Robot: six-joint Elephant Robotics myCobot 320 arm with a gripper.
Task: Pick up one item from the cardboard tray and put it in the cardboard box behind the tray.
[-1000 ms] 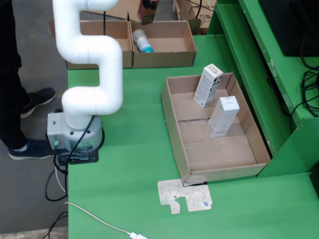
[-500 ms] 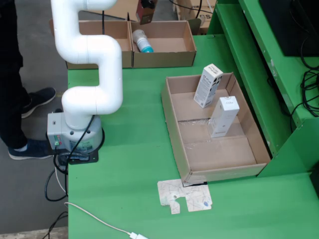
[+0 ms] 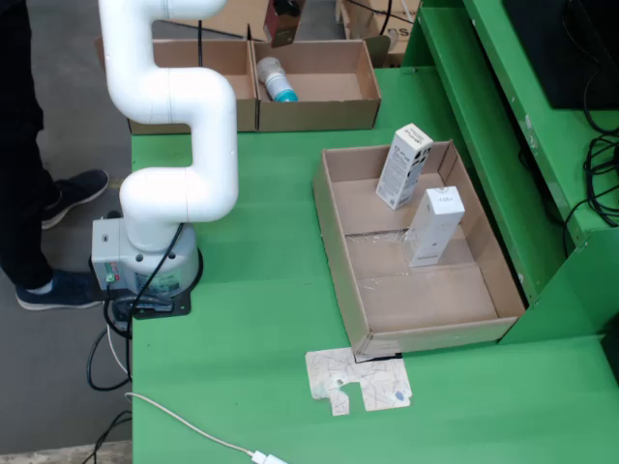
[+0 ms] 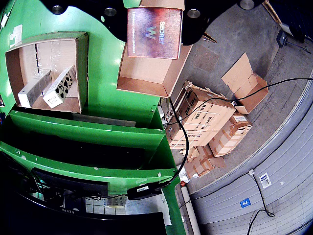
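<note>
cardboard box lies under the pincer clamped on a maroon carton, cartons nearby.

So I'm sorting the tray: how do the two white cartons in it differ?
In the fixed view, the rear carton leans against the tray's back wall and has dark print on its side. The front carton stands mid-tray, touching no wall, and looks plainer. Both are tall, white and tilted.

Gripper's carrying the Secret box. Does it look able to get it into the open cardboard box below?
Probably yes. In the wrist view the Secret box at the gripper hangs over the cardboard box, whose top is open and uncovered.
</note>
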